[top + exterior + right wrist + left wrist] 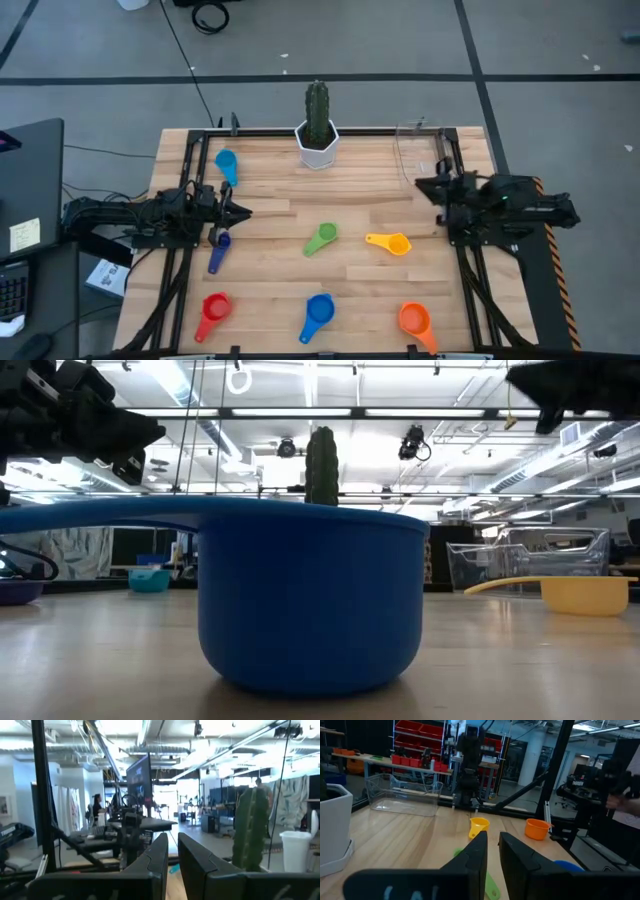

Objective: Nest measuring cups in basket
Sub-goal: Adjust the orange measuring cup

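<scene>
Nothing is nested yet. At the left middle of the overhead picture, the left gripper (238,211) hovers above the wood with its fingers nearly together and nothing between them; its own camera shows only a narrow slit between the two dark fingers. Mirroring it at the right middle, the right gripper (424,184) is also empty, its fingers drawn almost closed.

Just below the left gripper lies the purple cup (219,243), and above it, toward the upper left of the table (270,290), the light blue cup (226,163). Moving toward the centre, the green cup (322,238) and the yellow cup (390,243) lie side by side but apart. Along the bottom edge sit the red cup (213,308), the blue cup (318,310) and the orange cup (414,320), each well apart from the others.

The basket (418,152) stands at the upper right of the table, just above the right gripper. It is clear and faint from overhead, but appears to hold nothing. A cactus pot (318,135) stands at the top centre.

All seven cups remain loose on the table, so the whole job is still ahead.
</scene>
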